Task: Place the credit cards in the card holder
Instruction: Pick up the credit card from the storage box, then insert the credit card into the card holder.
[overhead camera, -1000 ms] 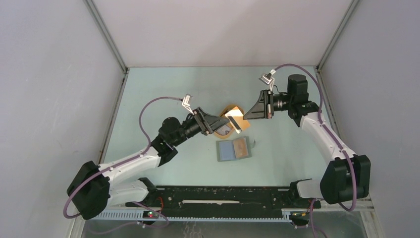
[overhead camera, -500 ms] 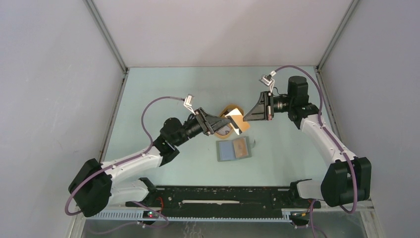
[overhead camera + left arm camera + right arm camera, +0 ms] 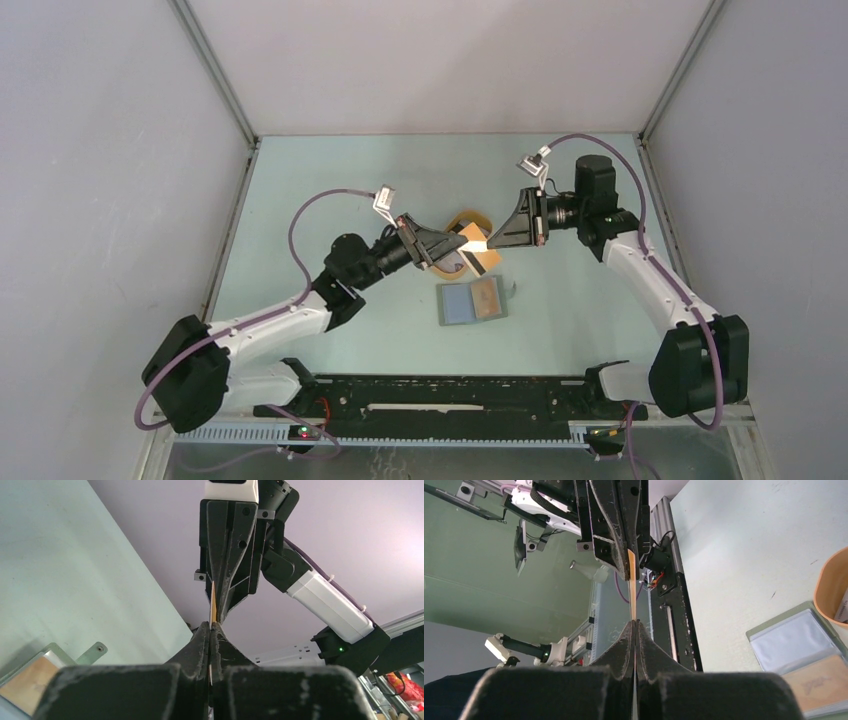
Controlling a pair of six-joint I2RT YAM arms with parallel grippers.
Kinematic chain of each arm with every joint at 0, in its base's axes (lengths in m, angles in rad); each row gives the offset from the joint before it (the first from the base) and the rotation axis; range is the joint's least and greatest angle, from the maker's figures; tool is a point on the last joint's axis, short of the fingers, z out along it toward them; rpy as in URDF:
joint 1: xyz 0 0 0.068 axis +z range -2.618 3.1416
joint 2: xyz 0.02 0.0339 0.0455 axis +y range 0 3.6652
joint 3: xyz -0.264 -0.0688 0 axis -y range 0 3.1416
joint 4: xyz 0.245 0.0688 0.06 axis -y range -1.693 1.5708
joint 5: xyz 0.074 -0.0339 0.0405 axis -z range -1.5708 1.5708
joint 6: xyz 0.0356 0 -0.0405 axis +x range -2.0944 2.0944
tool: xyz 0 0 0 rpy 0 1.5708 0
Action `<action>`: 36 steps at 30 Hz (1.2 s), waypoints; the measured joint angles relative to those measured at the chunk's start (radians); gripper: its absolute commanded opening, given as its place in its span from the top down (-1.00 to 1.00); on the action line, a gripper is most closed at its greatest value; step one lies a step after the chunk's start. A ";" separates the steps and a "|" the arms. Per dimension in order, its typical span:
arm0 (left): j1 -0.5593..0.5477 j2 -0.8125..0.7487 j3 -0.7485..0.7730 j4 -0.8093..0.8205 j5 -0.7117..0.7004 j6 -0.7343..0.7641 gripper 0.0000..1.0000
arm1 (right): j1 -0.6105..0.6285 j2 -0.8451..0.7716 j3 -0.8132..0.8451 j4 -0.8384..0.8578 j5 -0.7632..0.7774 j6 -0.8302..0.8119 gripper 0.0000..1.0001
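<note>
A tan credit card with a dark stripe [image 3: 474, 250] hangs in the air above the table, gripped from both ends. My left gripper [image 3: 457, 250] is shut on its left end and my right gripper [image 3: 490, 241] is shut on its right end. In the left wrist view the card [image 3: 212, 602] runs edge-on from my left gripper [image 3: 210, 627] into the right one [image 3: 227, 555]. The right wrist view shows the same card [image 3: 631, 590] leaving my right gripper [image 3: 634, 625]. The card holder [image 3: 472, 301] lies open below, with another tan card [image 3: 487, 296] in its right pocket.
An orange oval tray [image 3: 470, 220] sits just behind the held card, partly hidden by the grippers; its rim [image 3: 831, 587] shows beside the open card holder [image 3: 799, 645]. A black rail [image 3: 450, 395] runs along the near table edge.
My left gripper has shut on the tan card's left end; a second ago its jaws stood open around it. Both grippers and the card have shifted slightly.
</note>
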 measured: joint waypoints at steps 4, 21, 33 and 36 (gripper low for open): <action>0.000 0.000 0.000 -0.003 0.014 0.017 1.00 | -0.001 0.002 0.000 -0.032 0.006 -0.041 -0.35; 0.021 -0.015 -0.243 -0.036 -0.004 0.071 1.00 | -0.006 0.042 -0.052 -0.518 0.562 -0.779 -0.59; 0.026 0.238 -0.288 0.170 -0.003 0.015 1.00 | 0.033 0.285 -0.061 -0.541 0.727 -0.781 -0.70; 0.027 0.307 -0.291 0.226 -0.001 -0.001 1.00 | 0.036 0.343 -0.040 -0.552 0.720 -0.773 -0.62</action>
